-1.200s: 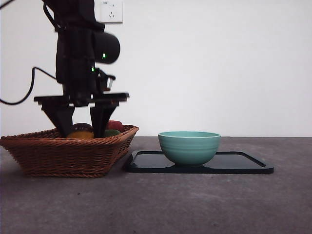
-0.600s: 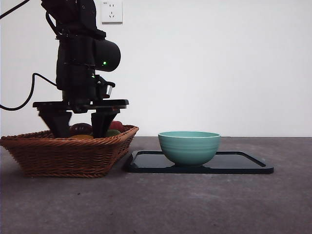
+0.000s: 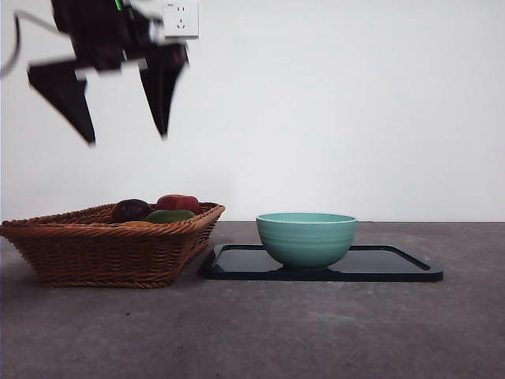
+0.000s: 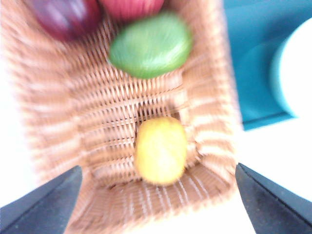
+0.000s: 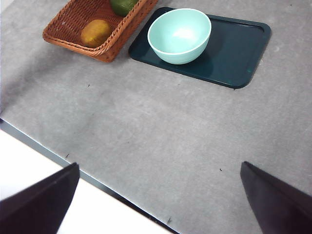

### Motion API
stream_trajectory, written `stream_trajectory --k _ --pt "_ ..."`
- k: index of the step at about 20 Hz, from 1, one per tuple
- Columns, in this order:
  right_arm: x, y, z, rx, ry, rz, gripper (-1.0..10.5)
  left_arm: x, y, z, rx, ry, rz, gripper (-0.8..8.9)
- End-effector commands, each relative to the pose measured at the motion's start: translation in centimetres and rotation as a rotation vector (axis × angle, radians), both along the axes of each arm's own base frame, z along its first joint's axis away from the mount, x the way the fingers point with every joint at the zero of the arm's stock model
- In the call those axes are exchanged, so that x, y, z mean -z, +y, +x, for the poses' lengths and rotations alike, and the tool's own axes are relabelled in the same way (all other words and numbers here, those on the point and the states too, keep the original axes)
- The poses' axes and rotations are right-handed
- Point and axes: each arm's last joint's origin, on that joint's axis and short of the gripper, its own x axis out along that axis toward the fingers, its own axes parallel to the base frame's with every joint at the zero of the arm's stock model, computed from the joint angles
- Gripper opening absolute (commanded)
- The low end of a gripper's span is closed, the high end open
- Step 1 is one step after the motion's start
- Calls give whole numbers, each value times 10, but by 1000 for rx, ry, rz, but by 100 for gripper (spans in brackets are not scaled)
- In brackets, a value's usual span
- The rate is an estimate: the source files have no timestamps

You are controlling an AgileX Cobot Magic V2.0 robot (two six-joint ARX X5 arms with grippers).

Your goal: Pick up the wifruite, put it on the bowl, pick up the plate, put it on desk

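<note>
Four fruits are seen in the wicker basket at the left of the front view: a dark purple one, a red one, a green one, and the yellow-orange wifruite, which lies on the basket floor apart from the other three and is barely seen over the rim from the front. High above the basket, at the upper left of the front view, the left gripper is held in the air with its two black fingers spread wide and nothing between them; in the left wrist view the fingers are seen at the two lower corners with the wifruite well below and between them, untouched. Just beside the basket on the right, a dark tray is laid flat on the table, and the mint-green bowl is stood upright on the tray's left half, empty as the right wrist view shows. The right gripper is held high over the near edge of the table, well apart from the tray and basket, its fingers spread wide and gripping nothing
</note>
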Motion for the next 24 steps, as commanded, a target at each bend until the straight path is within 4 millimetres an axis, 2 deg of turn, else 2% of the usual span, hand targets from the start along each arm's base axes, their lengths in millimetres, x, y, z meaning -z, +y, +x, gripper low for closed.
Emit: stream_trajectory --k 1,3,6,9,12,16,24 --pt "-3 0 0 0 -10 15 560 -38 7 -25 59 -102 -25 506" --pt "-3 0 0 0 -11 15 560 -64 17 -53 112 -170 -56 505" --pt "-4 0 0 1 -18 20 560 -94 31 -95 207 -223 -154 505" --pt "-4 0 0 1 -19 20 560 -112 45 -134 336 -253 -221 504" --pt "-5 1 1 0 -34 30 560 -120 56 -163 432 -254 -280 504" --pt "-9 2 3 0 -73 56 560 -118 64 -191 549 -248 -382 504" --pt "-9 2 3 33 -44 95 560 -68 91 -247 579 -290 -424 506"
